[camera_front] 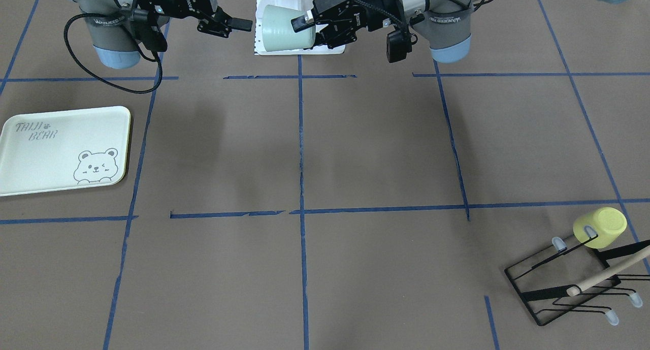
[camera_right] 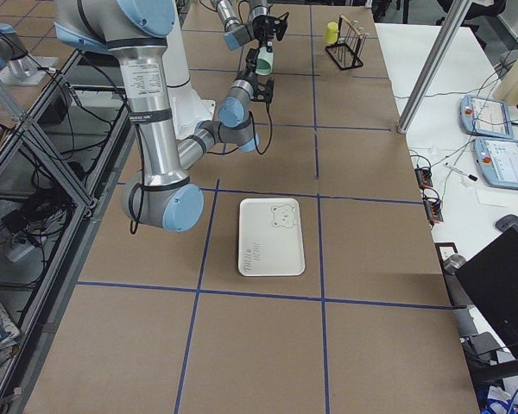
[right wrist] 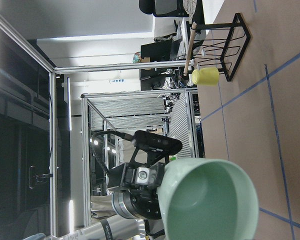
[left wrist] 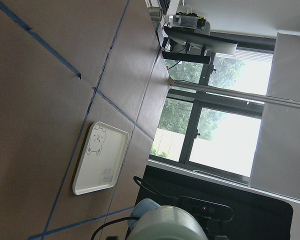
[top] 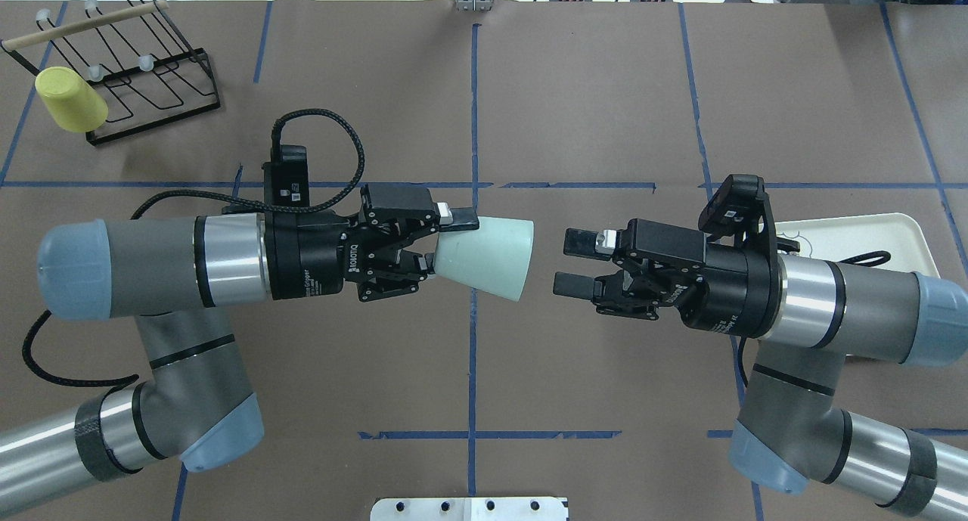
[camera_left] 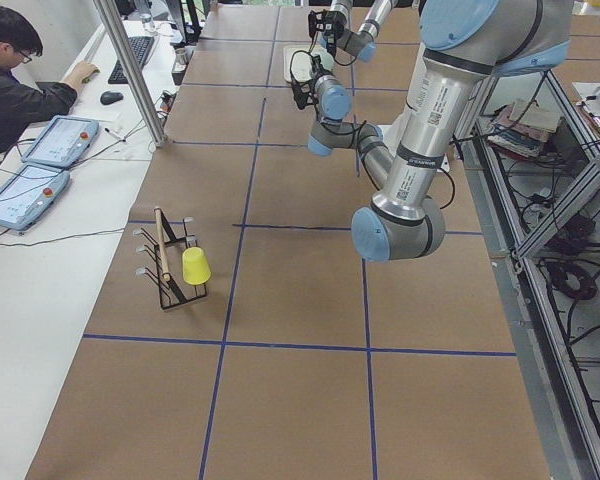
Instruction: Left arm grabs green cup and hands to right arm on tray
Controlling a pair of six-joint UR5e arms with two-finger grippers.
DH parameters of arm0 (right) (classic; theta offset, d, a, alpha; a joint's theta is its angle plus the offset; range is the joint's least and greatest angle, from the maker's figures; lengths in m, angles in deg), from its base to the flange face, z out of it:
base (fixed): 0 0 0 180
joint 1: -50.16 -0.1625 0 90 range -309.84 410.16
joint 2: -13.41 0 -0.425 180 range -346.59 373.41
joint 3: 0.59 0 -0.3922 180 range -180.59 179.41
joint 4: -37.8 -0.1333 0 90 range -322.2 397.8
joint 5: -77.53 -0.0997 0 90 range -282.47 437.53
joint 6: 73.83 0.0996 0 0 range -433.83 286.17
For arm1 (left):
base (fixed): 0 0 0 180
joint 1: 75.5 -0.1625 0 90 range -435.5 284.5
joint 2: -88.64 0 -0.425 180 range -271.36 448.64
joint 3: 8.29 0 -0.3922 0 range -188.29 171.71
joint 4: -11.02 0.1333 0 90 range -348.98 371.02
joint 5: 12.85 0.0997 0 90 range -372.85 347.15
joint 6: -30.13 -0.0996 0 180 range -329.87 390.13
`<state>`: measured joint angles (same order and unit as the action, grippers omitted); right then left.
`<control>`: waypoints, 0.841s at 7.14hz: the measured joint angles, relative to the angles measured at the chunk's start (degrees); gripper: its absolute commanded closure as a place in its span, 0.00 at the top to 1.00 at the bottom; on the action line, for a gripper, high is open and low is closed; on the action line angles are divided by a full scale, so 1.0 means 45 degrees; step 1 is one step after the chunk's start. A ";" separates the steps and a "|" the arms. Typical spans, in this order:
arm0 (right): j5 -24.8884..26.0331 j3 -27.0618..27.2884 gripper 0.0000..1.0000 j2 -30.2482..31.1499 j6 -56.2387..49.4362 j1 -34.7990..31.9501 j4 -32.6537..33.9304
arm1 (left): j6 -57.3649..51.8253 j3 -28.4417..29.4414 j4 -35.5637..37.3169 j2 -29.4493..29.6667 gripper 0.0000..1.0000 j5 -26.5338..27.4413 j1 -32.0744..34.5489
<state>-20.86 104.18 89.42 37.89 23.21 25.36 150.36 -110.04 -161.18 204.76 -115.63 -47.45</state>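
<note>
My left gripper is shut on the base of the pale green cup and holds it on its side in the air, mouth toward the right arm. In the front view the cup shows at the top middle, held by the left gripper. My right gripper is open, facing the cup's mouth, a short gap away; it also shows in the front view. The right wrist view looks into the cup's open mouth. The bear tray lies flat on the table; it also shows half hidden under the right arm.
A yellow cup hangs on a black wire rack with a wooden rod at the table's far left corner. Blue tape lines grid the brown table. An operator sits at a side desk with tablets.
</note>
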 measured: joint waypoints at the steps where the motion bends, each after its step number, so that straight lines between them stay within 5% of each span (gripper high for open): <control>1: 0.0103 0.0001 0.99 -0.0035 -0.0001 0.0029 0.0005 | 0.0019 0.0059 -0.0036 0.0047 0.35 0.0010 -0.0092; 6: 0.0468 -0.0779 0.97 -0.0930 0.0020 0.0108 0.0076 | 0.0061 0.0099 -0.0053 0.0173 0.35 0.0028 -0.0297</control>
<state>-18.75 100.68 85.23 37.98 23.70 25.70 150.63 -109.60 -161.42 205.54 -115.50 -48.79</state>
